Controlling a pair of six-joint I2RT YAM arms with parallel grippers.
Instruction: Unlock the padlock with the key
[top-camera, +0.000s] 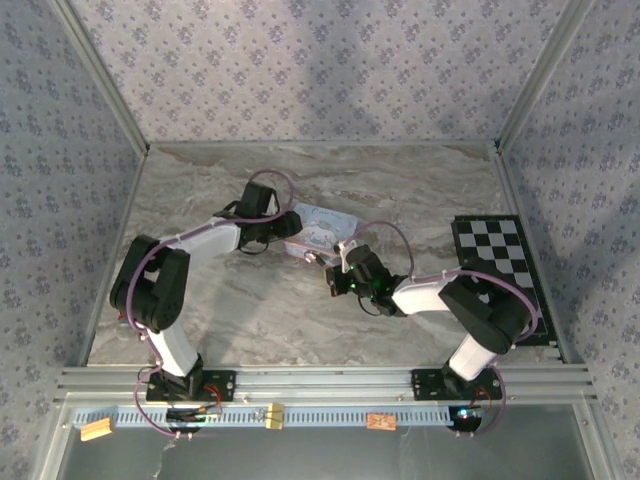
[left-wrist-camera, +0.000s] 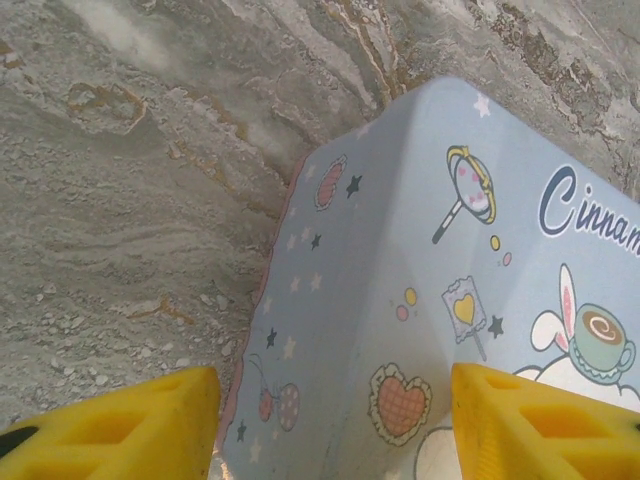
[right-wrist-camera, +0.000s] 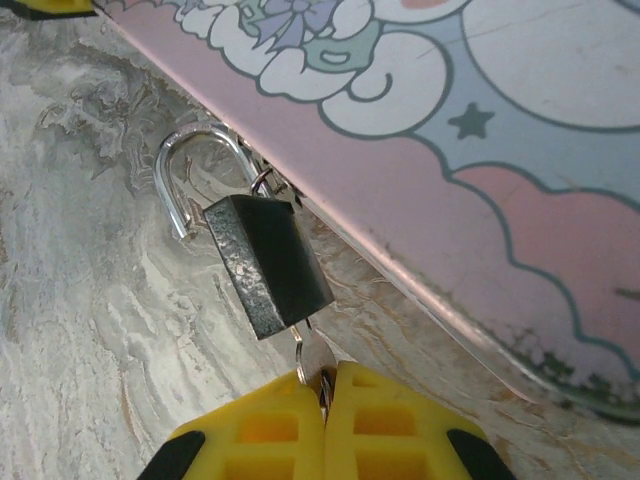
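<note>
The tiny dark padlock (right-wrist-camera: 268, 265) hangs beside the long edge of the pastel cartoon tin (right-wrist-camera: 480, 180), on a small ring at the tin's side. Its silvery shackle (right-wrist-camera: 190, 150) stands swung up, with one leg free of the body. A silvery key (right-wrist-camera: 312, 352) sticks into the padlock's underside, and my right gripper (right-wrist-camera: 325, 375) is shut on the key's head. My left gripper (left-wrist-camera: 335, 420) is open, its yellow fingers (left-wrist-camera: 120, 425) straddling a corner of the tin (left-wrist-camera: 420, 260). From above, both grippers meet at the tin (top-camera: 318, 228) mid-table.
A black-and-white checkerboard (top-camera: 500, 265) lies flat at the right side of the marble table (top-camera: 420, 190). Patterned walls and aluminium posts close in the back and sides. A metal rail (top-camera: 320, 382) runs along the near edge.
</note>
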